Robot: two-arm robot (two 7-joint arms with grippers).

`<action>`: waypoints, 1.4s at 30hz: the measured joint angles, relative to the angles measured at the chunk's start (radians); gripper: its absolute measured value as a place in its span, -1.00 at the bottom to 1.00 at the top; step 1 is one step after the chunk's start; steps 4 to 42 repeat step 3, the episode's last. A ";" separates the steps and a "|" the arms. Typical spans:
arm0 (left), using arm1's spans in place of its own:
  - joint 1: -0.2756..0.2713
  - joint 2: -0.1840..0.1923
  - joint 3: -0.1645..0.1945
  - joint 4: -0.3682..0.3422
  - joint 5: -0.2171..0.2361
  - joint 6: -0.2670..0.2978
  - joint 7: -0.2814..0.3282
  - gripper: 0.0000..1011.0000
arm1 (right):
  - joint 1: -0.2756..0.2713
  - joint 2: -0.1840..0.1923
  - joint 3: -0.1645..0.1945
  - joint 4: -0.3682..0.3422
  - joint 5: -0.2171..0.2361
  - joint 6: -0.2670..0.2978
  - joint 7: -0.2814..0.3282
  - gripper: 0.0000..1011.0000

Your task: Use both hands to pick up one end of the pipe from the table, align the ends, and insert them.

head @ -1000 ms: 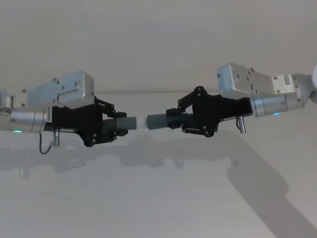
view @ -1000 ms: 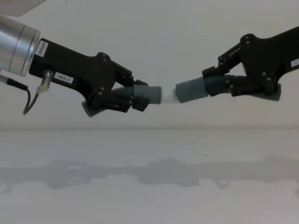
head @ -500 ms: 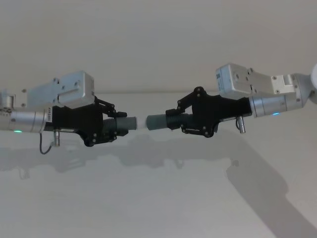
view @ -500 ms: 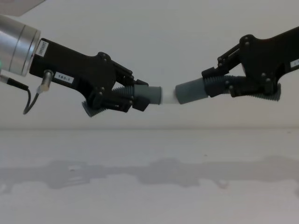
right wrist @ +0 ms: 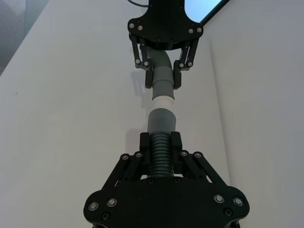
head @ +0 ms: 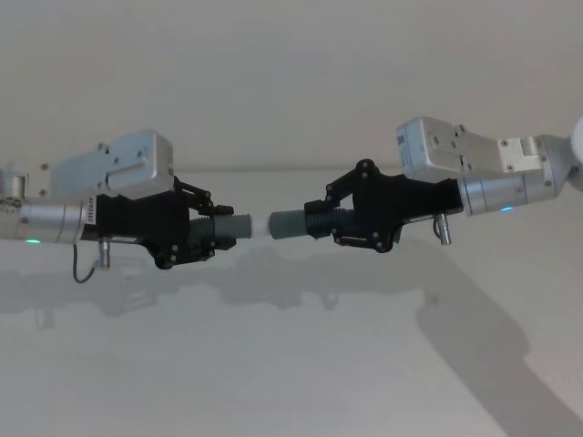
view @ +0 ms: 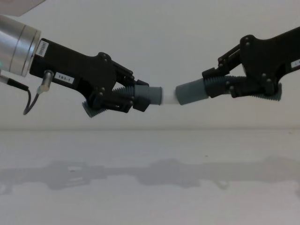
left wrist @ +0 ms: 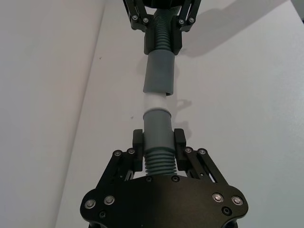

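Both grippers hover above the white table, facing each other. My left gripper is shut on a grey ribbed pipe piece whose white tip points right. My right gripper is shut on the other grey piece, its hollow mouth facing left. In the chest view the white tip reaches the rim of the mouth of the right piece, and the two are nearly in line. The left wrist view shows the tip at the mouth; how deep it sits I cannot tell.
The table below the arms carries just their shadows. A pale wall rises behind. A thin cable hangs from the left gripper's body.
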 joint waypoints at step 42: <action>0.000 0.000 0.000 0.000 0.000 0.000 0.000 -0.32 | 0.000 0.000 0.000 0.000 0.000 0.000 0.000 -0.54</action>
